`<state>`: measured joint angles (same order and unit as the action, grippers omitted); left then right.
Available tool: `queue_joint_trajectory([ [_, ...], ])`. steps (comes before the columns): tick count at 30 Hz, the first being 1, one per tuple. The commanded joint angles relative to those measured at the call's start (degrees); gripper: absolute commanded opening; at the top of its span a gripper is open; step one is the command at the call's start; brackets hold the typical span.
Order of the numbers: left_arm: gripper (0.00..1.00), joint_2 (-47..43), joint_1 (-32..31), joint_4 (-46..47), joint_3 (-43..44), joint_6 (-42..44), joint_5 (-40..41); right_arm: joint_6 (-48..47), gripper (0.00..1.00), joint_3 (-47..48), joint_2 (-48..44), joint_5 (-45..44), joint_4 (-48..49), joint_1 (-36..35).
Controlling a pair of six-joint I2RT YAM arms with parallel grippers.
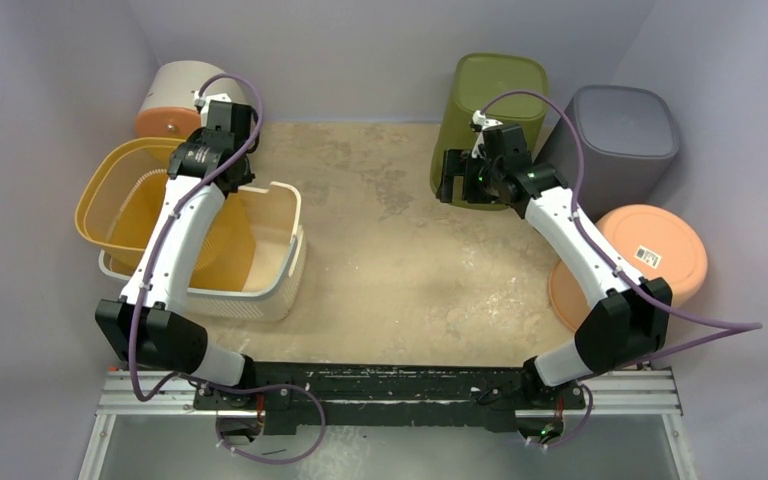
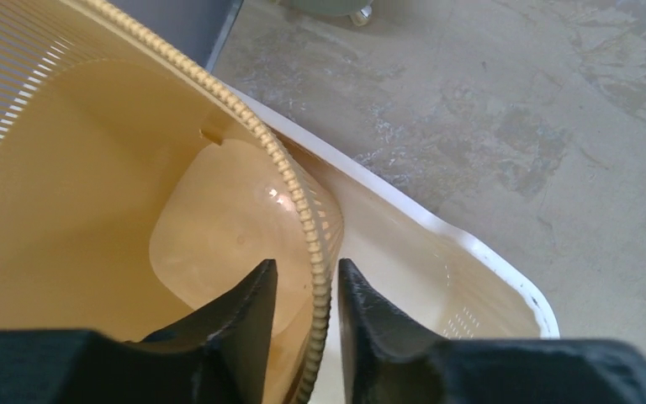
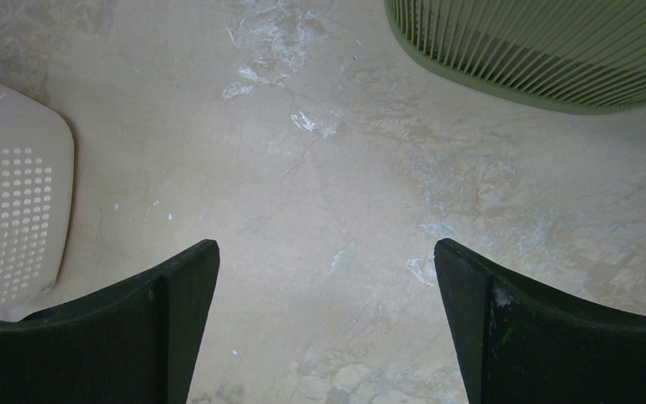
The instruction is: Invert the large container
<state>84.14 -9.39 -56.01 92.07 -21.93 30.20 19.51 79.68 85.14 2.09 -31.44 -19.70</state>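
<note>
Though overhead hides it, left end effector (image 2: 305, 264) loosely straddles yellow basket rim (image 2: 256, 139), right end effector (image 3: 326, 244) spread

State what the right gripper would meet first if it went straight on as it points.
The right gripper likely meets bare table first, between the white basket and green bin; depth is uncertain.

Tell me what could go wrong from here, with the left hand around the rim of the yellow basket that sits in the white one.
1. The left hand flanks only the thin rim of the yellow basket; a pinch there may slip or flex the rim as it turns.
2. That basket rests inside the white basket, so lifting could drag or tip that too.
3. The right hand hangs open over the table, giving no support.
</note>
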Motion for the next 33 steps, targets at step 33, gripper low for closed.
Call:
queue_joint_trajectory([
  [33, 0.00, -10.42, -0.46, 17.05, 33.18, -16.89, -20.70, -1.33, 1.00, 18.93, -0.85, -5.75, 0.43, 0.10],
])
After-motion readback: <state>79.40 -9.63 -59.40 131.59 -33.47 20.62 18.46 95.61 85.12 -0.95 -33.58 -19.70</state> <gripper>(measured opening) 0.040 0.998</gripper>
